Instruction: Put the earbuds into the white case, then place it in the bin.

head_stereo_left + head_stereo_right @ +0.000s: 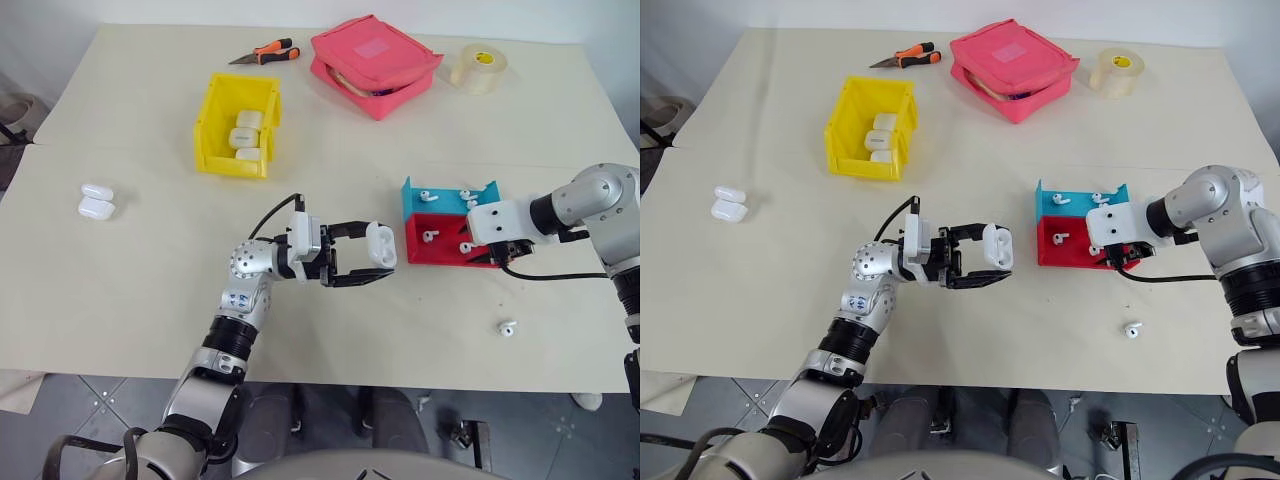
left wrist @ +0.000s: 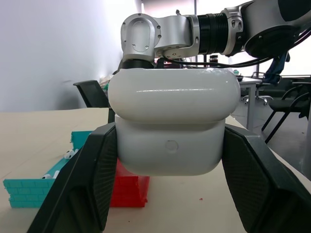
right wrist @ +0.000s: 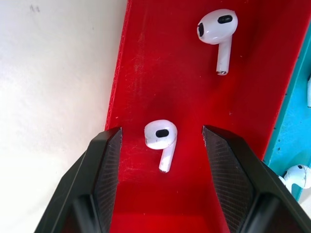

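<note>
On the table (image 1: 140, 290): a cream top carried the whole work, with a yellow bin (image 1: 212, 130) toward the far left and two small trays on the right.
Left gripper (image 1: 368, 262): its black fingers were clamped on a white case (image 1: 381, 244), held clear of the table near the middle; in the left wrist view the pads pressed the lower body from both sides, below the lid seam, and the lid stood open.
Right gripper (image 3: 162, 145): its fingers stood apart over the red tray (image 1: 420, 251), straddling one earbud (image 3: 161, 138) without touching it.
Earbuds: a second one (image 3: 217, 30) lay farther along the red tray, others lay in the blue tray (image 1: 420, 203) just behind it, and a stray earbud (image 1: 507, 327) sat on the table nearer the front edge.
Bin contents: several white cases (image 1: 244, 138) already lay inside.
Spare cases: two more (image 1: 96, 201) rested at the left side of the table.
Handling, earbuds: they were probably very light, hard and glossy, so likely to skid or flick away under a careless pinch; the rounded head seemed the better place to take hold, the thin stem offering little.
Handling, case: it appeared rigid and slick, with rounded corners; a grip on the flat sides of the body, leaving the hinged lid free, looked soundest.
Step judged: picking the earbud from the red tray.
</note>
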